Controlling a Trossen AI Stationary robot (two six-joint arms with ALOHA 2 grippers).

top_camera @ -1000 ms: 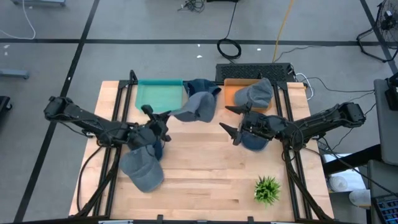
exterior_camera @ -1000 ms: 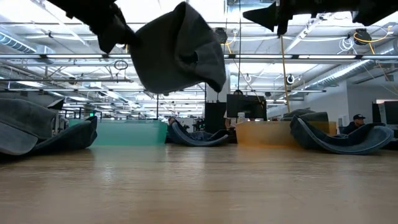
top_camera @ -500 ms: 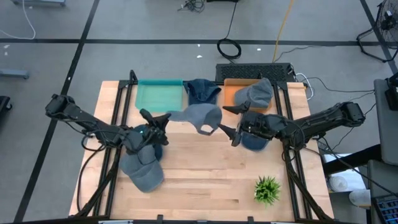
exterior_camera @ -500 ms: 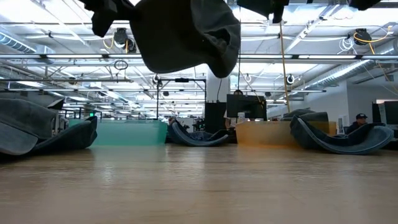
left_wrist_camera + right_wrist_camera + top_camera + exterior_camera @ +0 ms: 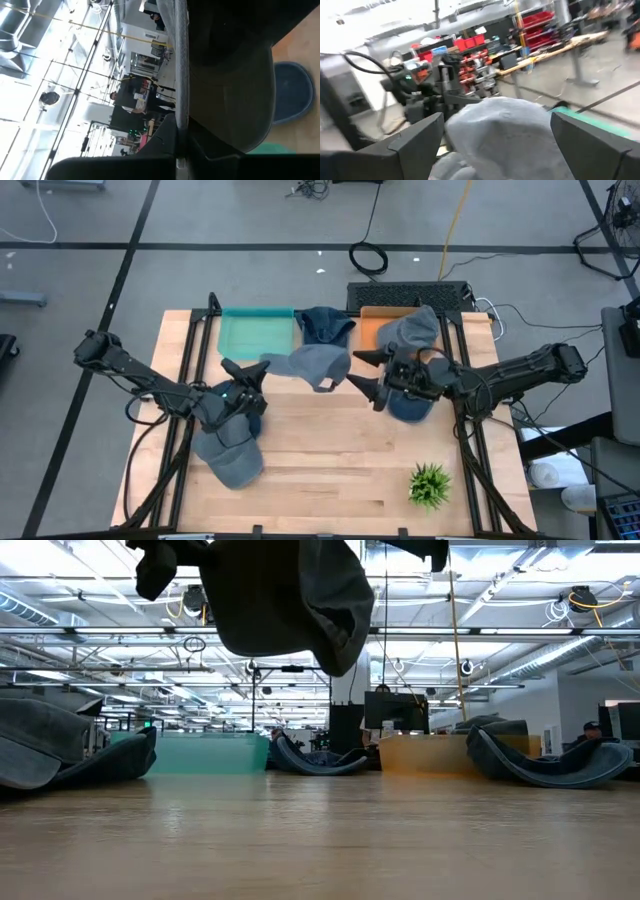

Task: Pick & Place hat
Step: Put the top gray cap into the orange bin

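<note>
Grey hat (image 5: pixel 313 365) up in the air, that's the one to watch: it hangs above the wooden surface (image 5: pixel 330 470) between the two arms, out in front of the teal bin (image 5: pixel 255 333). The left gripper (image 5: pixel 243 377) has it, jaws clamped on its edge, and the hat trails off toward the middle. From table height the hat (image 5: pixel 285 595) droops as a big dark fold well clear of the boards, the left gripper (image 5: pixel 160 565) dark at its upper corner. The left wrist camera is partly filled by the hat's fabric (image 5: pixel 230 75), pressed right up close.

Across the way, the right gripper (image 5: pixel 367 375) faces the hat with its jaws spread wide apart, gripping nothing. Its wrist camera looks straight between two parted fingers (image 5: pixel 415 145) at the pale grey crown (image 5: pixel 507 135) just ahead.

Around them: a dark blue hat (image 5: pixel 322 323) lies between the teal bin and the orange bin (image 5: pixel 378 321), another grey hat (image 5: pixel 412 328) sits on the orange bin's side, one more blue hat (image 5: pixel 408 405) lies under the right arm, and a grey-blue hat (image 5: pixel 230 455) rests beneath the left arm. A small green plant (image 5: pixel 430 484) stands near the front edge.
</note>
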